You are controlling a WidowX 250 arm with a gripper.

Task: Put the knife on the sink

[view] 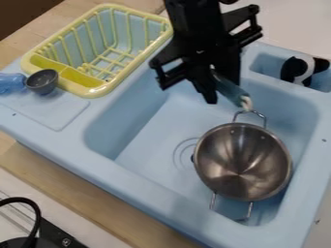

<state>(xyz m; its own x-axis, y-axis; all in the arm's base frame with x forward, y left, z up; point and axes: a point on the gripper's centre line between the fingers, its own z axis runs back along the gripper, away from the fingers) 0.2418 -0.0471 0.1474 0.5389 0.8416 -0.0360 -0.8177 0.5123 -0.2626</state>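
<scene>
Gripper (pixel 219 92) holds knife (pixel 231 91) above sink (pixel 143 130); steel bowl (pixel 242 162) rests inside.

Hand (pixel 220 93) hides part of knife (pixel 232 92); blue item (pixel 9 83) cropped

Light blue over the sink (pixel 148 189), pale yellow on the rack (pixel 97 92), sharper yellow low inside. Silver with brownish streaks in the bowl (pixel 242 160); dark grey on the left cup (pixel 42 81). Black-and-white patches on the far-right toy (pixel 299 69). Teal, whitish-tipped, for the knife (pixel 233 93); black for the hand (pixel 218 90). Tan on the desk (pixel 71 181).
</scene>
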